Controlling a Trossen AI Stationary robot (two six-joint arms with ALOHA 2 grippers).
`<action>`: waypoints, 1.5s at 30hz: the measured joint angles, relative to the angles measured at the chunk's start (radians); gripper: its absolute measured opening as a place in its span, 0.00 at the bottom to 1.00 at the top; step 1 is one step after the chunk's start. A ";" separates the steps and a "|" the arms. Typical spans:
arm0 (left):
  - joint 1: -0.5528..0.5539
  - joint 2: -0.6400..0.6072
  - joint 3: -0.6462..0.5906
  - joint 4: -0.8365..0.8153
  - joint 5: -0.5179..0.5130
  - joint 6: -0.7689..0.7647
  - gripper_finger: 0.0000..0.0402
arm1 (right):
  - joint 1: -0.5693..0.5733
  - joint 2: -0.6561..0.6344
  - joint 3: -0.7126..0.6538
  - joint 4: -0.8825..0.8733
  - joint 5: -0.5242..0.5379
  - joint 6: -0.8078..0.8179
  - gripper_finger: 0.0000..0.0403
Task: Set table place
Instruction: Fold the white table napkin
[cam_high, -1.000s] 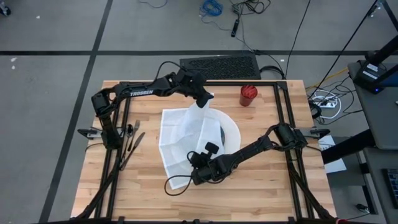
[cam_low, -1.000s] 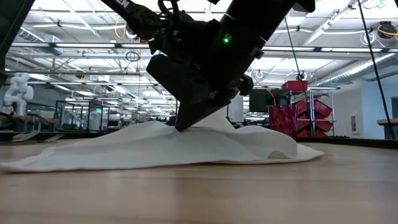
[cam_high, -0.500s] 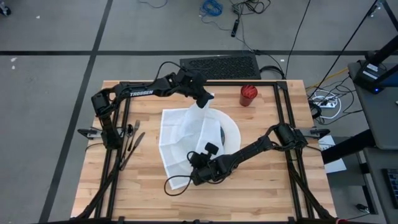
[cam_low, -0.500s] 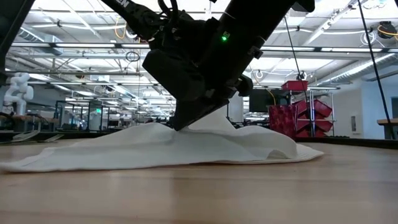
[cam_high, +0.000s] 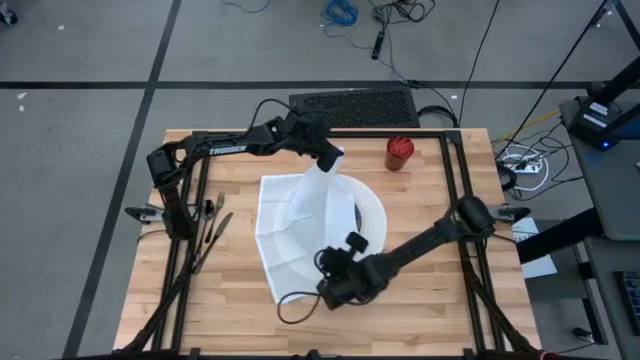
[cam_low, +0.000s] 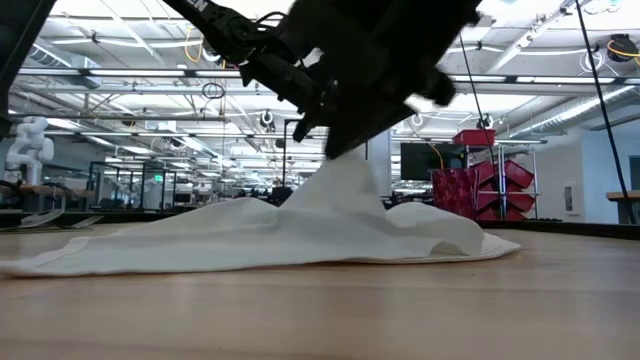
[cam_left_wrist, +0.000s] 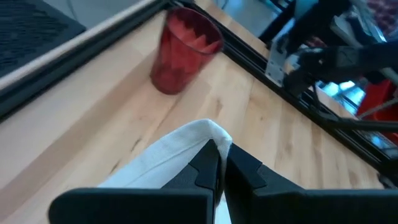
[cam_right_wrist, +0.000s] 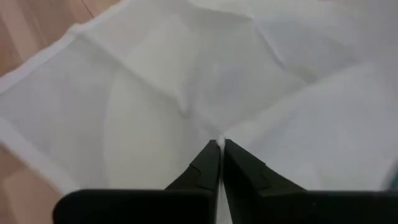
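Pinching a corner of the white cloth (cam_high: 300, 225) between closed fingers, the left gripper (cam_high: 328, 160) lifts it into a peak near the red cup (cam_high: 399, 152). The cloth drapes over a white plate (cam_high: 372, 215) at the middle of the table (cam_high: 420, 300). The right gripper (cam_right_wrist: 219, 144) is closed on the cloth's near edge, pinching it

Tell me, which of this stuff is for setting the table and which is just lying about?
Part of the job: white cloth, pinched by both hands; white plate underneath; red cup; cutlery on the table, left side.
Lying about: black mat and cables on the floor.
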 joint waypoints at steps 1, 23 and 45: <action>0.000 0.000 0.000 0.002 -0.018 -0.006 0.00 | 0.015 -0.013 0.000 -0.041 0.000 0.040 0.00; -0.138 0.015 0.000 0.201 -0.302 -0.138 0.00 | 0.322 -0.251 0.000 -0.402 0.051 0.531 0.00; -0.166 0.205 0.001 0.470 -0.376 -0.322 0.00 | 0.377 -0.353 -0.001 -0.656 -0.039 0.742 0.00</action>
